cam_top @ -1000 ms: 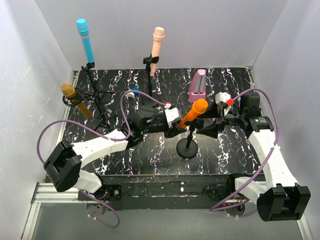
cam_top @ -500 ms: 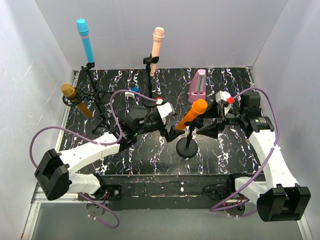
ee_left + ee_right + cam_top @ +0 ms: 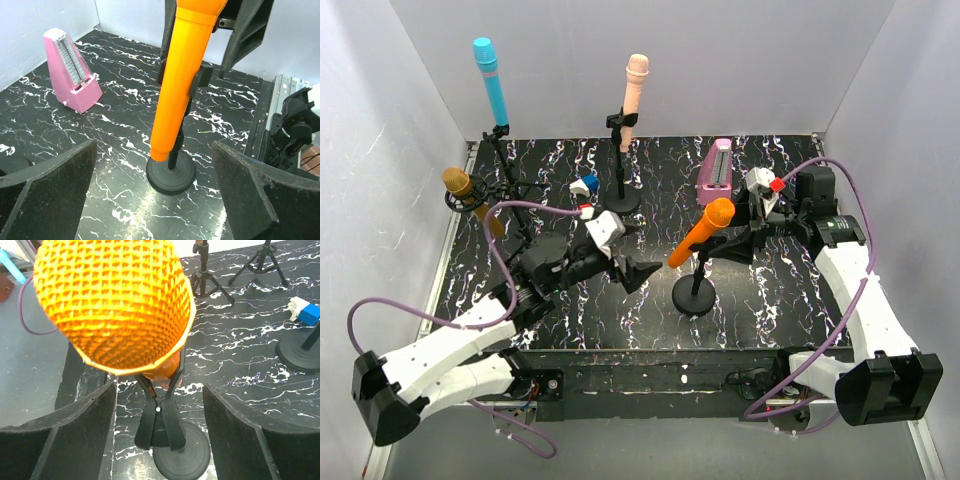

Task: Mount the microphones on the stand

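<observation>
Left fingers are gaping wide open, holding nothing. Orange microphone is sitting straight ahead of them, apart, slanting in the clip of a round-base stand. Right fingers are also spreading open and empty, facing the same microphone's mesh head from the opposite side. Sky blue microphone, pink-cream microphone and gold microphone are sitting on their own stands, well apart from both pairs of fingers. Pink metronome is standing on the tabletop ahead-left of left fingers.
</observation>
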`<state>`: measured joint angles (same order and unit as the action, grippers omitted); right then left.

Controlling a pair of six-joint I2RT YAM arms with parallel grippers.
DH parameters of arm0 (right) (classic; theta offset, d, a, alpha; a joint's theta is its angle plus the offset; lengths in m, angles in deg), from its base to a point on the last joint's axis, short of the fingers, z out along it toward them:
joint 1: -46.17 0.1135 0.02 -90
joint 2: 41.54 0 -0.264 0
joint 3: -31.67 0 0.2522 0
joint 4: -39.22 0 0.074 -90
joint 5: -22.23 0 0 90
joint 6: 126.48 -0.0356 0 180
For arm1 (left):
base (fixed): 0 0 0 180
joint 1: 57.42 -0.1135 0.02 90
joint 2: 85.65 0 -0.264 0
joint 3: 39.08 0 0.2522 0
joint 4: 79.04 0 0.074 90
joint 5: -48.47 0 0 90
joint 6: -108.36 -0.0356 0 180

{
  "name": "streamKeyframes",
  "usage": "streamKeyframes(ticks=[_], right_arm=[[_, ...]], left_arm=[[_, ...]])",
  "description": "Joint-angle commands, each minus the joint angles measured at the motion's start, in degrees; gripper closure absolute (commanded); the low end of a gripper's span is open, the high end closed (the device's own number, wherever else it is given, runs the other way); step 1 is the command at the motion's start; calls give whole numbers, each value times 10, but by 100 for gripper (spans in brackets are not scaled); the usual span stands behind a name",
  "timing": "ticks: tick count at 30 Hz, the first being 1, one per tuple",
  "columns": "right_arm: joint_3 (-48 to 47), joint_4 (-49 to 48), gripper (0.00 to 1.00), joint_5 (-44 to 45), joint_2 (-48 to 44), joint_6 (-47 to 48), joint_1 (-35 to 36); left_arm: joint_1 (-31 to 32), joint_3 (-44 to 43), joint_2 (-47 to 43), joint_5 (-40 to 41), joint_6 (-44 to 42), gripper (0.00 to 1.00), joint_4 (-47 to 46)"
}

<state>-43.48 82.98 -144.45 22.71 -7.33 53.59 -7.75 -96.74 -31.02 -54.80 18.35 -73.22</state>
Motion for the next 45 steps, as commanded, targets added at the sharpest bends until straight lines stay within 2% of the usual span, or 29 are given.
streamKeyframes(ticks=[1,5,11,13,16,19,22,26,29,33,36,42,45], right_arm=[[-39,33,25,-3,15,28,13],[-47,42,38,9,25,34,23],[-38,58,46,36,27,63,30],[-31,58,55,39,24,69,30],[-31,61,78,41,19,73,30],[-50,67,87,53,15,80,28],[-85,67,89,72,21,81,16],[-139,51,90,141,42,58,-8],[-134,-61,90,197,47,-17,-30],[-157,-111,90,284,76,-59,-65],[-143,-195,90,343,90,-116,-104],[-146,-270,89,442,123,-139,-142],[-139,-282,88,430,135,-153,-157]], left_arm=[[0,25,-64,40,31,2,35],[0,32,-95,54,36,2,55],[0,27,-102,55,38,2,64],[0,26,-102,55,38,2,64],[0,23,-100,55,34,2,65],[0,19,-101,57,32,2,72],[0,13,-108,64,27,2,76],[0,5,-124,79,17,2,110],[0,-1,-137,88,10,2,128],[0,-6,-152,98,7,2,145],[1,-8,-163,102,7,2,153],[0,-8,-175,111,3,2,165],[1,-11,-176,113,3,2,166]])
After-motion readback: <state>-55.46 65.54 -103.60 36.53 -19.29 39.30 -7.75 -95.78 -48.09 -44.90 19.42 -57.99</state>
